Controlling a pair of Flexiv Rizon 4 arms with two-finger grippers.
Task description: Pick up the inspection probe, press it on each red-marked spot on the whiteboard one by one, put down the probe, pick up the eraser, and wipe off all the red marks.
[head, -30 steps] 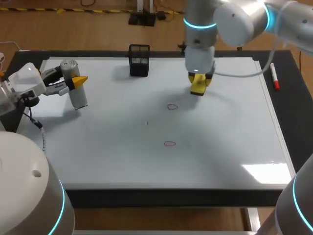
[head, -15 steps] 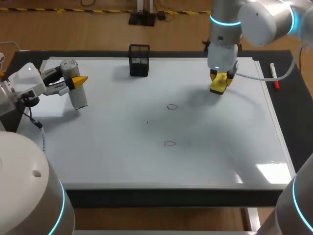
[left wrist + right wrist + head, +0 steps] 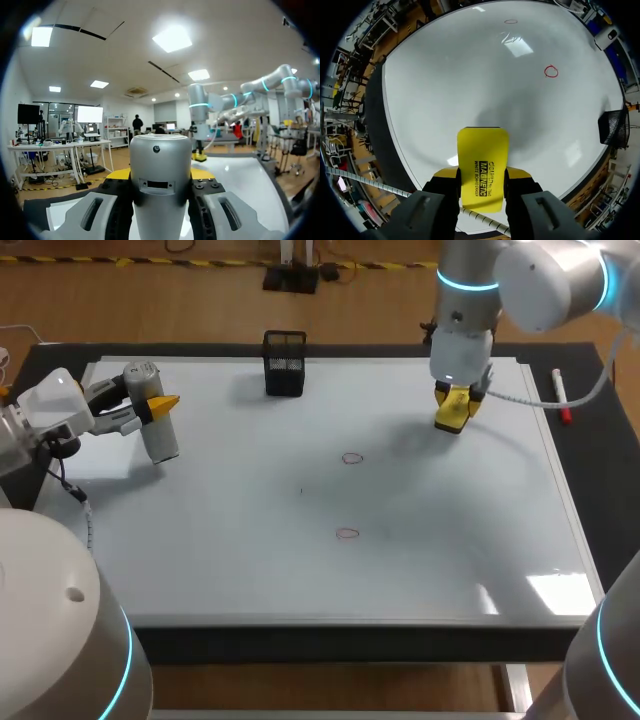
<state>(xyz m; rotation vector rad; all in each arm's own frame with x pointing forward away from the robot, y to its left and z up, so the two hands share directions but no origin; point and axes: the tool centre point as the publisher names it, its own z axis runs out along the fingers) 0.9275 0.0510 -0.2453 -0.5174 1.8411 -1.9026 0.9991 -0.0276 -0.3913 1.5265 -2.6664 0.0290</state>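
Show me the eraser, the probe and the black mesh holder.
eraser (image 3: 483, 160): right wrist view, middle of its yellow face.
probe (image 3: 160, 212): left wrist view, on its silver body.
black mesh holder (image 3: 284, 370): head view, its front wall.

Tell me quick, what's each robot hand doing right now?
Left hand: closed, holding the silver cylindrical probe.
Right hand: closed, holding the flat yellow eraser.
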